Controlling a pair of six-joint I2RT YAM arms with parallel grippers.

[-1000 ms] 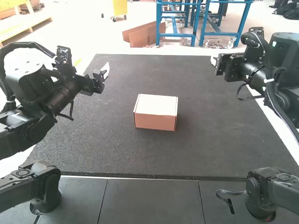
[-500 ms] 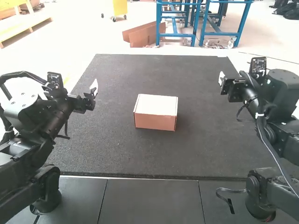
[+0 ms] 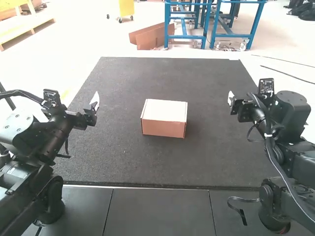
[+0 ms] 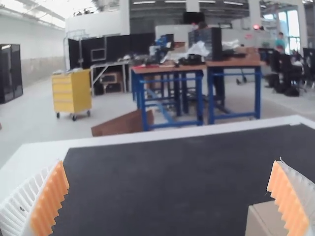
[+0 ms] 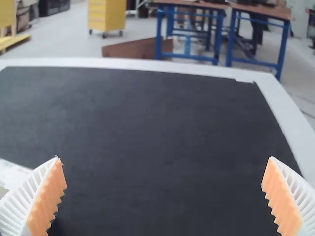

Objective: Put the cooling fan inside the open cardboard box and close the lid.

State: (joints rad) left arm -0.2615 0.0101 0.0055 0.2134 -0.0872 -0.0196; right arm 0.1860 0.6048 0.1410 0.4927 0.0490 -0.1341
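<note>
Two wide-spread grippers [image 3: 92, 109] [image 3: 234, 105], box [image 3: 164, 118] between.

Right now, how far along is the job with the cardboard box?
Looks done: the cardboard box sits on the mat with its lid shut, though its contents are hidden. In hand: nothing; the left claw and right claw hang open and empty, either side of the box, apart from it. Left: nothing I can see.
</note>
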